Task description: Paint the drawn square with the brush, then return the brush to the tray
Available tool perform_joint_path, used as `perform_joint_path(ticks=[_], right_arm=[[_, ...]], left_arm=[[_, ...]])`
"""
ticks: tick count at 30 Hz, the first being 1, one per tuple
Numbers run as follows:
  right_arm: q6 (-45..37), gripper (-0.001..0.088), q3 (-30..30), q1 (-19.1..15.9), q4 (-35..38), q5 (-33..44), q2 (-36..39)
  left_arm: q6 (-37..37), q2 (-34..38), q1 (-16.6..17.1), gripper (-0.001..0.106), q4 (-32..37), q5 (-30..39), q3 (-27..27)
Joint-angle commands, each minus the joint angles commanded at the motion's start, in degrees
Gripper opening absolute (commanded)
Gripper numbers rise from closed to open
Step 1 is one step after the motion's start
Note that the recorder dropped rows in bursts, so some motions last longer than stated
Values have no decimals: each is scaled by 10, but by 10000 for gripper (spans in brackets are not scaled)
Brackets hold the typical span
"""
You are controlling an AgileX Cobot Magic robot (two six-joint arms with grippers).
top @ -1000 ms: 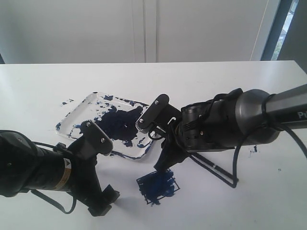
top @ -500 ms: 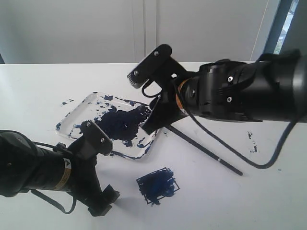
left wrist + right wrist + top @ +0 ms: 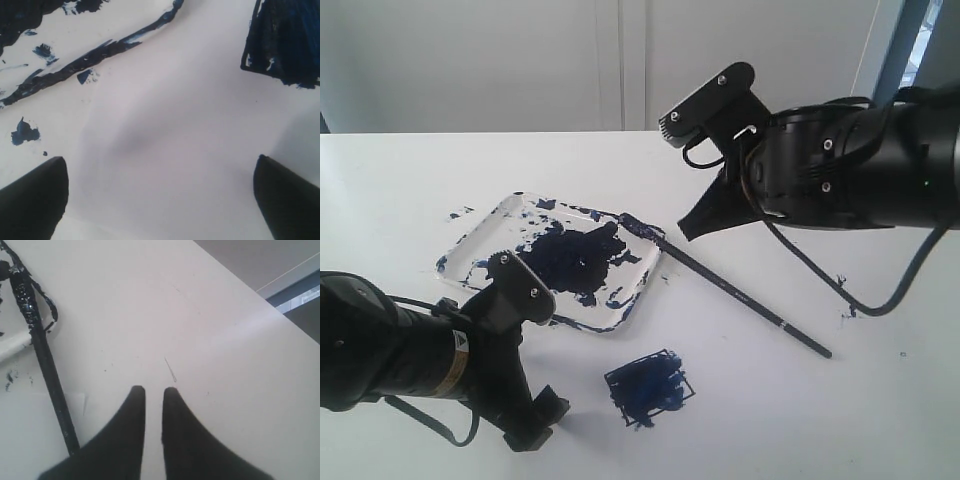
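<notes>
Right pincer (image 3: 692, 228) hangs above the table in the exterior view, clear of the brush (image 3: 720, 283) and gripping nothing. The drawn square (image 3: 650, 385) is scribbled dark blue right across, so the painting looks done to me. The brush lies loose, its wet tip on the corner rim of the tray (image 3: 470, 237), black handle slanting out over the table; returned, I'd say, though only just.

Left wrist view: my left pincer (image 3: 159, 157) stands wide apart, empty, near the blue square.

Right wrist view: my fingers sit nearly together, a thin slit between them, and the brush lies beside them, untouched.
</notes>
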Motion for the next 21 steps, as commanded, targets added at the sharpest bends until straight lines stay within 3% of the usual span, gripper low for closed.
perform_joint_path(ticks=[7, 12, 21], right_arm=[[18, 0, 0, -2, 26, -22, 3], [18, 0, 0, 16, 31, -77, -50], [46, 0, 0, 26, 54, -103, -162]], left_arm=[[0, 0, 0, 1011, 0, 0, 0], [0, 0, 0, 1011, 0, 1, 0], [1, 0, 0, 1011, 0, 1, 0]])
